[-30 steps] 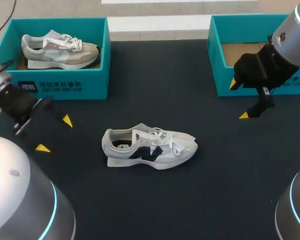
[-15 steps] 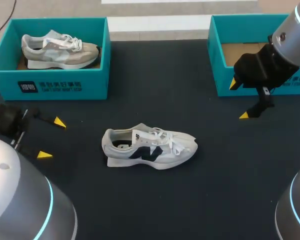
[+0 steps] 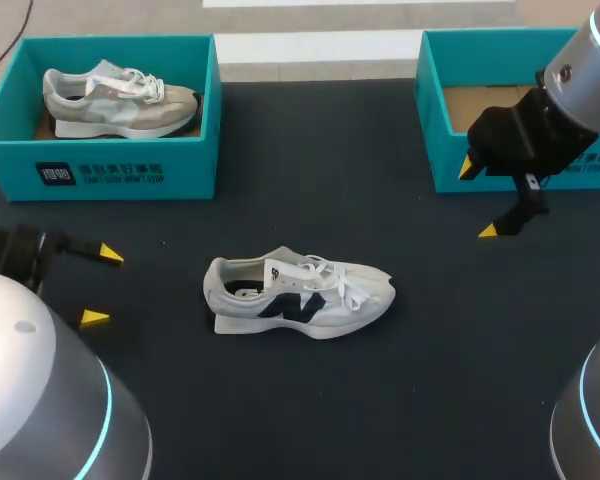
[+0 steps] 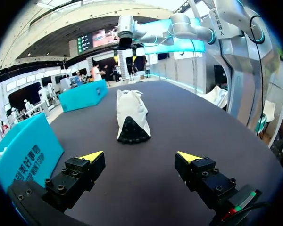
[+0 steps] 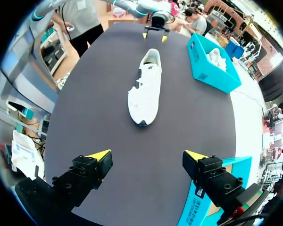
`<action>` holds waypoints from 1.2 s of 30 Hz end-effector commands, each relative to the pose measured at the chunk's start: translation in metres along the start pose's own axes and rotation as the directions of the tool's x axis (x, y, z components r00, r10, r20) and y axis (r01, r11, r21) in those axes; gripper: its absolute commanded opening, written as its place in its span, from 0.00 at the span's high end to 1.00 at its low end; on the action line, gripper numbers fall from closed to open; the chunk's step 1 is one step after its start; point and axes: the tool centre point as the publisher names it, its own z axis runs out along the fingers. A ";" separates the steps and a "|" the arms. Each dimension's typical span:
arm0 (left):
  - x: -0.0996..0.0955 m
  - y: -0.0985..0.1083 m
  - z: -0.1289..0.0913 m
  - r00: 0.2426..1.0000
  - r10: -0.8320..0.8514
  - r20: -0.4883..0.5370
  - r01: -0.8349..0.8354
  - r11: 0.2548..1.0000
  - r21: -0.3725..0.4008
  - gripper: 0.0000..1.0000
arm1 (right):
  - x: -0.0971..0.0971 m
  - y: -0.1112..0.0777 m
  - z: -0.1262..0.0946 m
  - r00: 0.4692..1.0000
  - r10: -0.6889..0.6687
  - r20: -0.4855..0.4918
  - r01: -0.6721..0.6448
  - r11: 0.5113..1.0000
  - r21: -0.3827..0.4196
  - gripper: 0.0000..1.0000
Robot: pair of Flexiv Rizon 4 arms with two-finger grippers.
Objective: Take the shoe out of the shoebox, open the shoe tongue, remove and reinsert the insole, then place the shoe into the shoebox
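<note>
Far left, the left gripper [image 3: 102,286] is held low over the dark table [image 3: 310,180], its fingers spread wide apart with nothing between them. From its wrist view the heel of the white shoe is seen straight ahead, so it looks lined up for an approach on that end.

Behind it, a teal box [image 3: 110,175] is seen at the table's far left corner, with a grey shoe [image 3: 120,100] lying inside. That one is untouched.

Now the middle: the white shoe [image 3: 298,295] is set upright on its sole on the bare table, heel to the left, toe to the right, well apart from both boxes and both grippers. It is already out of its box, and it is judged to be parked there so that each arm can take one end. The laces appear loose over the tongue; whether the insole is seated cannot be told. Opening the tongue is judged to be the step in hand.

Over to the right, the right gripper [image 3: 478,200] is hung just in front of the second teal box [image 3: 430,150], fingers wide apart and empty, pointed toward the toe. That box shows only a cardboard floor, so it is taken to be the one kept free for the shoe's return.
</note>
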 end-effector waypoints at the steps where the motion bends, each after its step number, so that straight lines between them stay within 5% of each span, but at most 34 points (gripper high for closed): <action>1: 0.004 0.009 0.004 0.994 -0.033 0.107 0.033 0.999 0.008 0.00 | -0.001 0.001 0.001 1.000 0.000 -0.001 0.000 1.000 0.003 0.00; 9: 0.000 0.024 0.012 0.989 -0.071 0.133 0.067 0.997 0.029 0.00 | -0.001 0.001 0.001 1.000 0.000 -0.001 0.000 1.000 0.003 0.00; 13: -0.008 0.028 0.015 0.989 -0.091 0.114 0.080 0.992 0.099 0.00 | -0.001 0.001 0.001 1.000 0.000 -0.001 0.000 1.000 0.003 0.00; 25: -0.004 0.007 -0.007 0.985 -0.145 0.098 0.137 0.988 0.077 0.00 | -0.001 0.001 0.001 1.000 0.000 -0.001 0.000 1.000 0.003 0.00; 36: -0.004 0.007 -0.007 0.985 -0.145 0.098 0.137 0.988 0.077 0.00 | -0.001 0.001 0.001 1.000 0.000 -0.001 0.000 1.000 0.003 0.00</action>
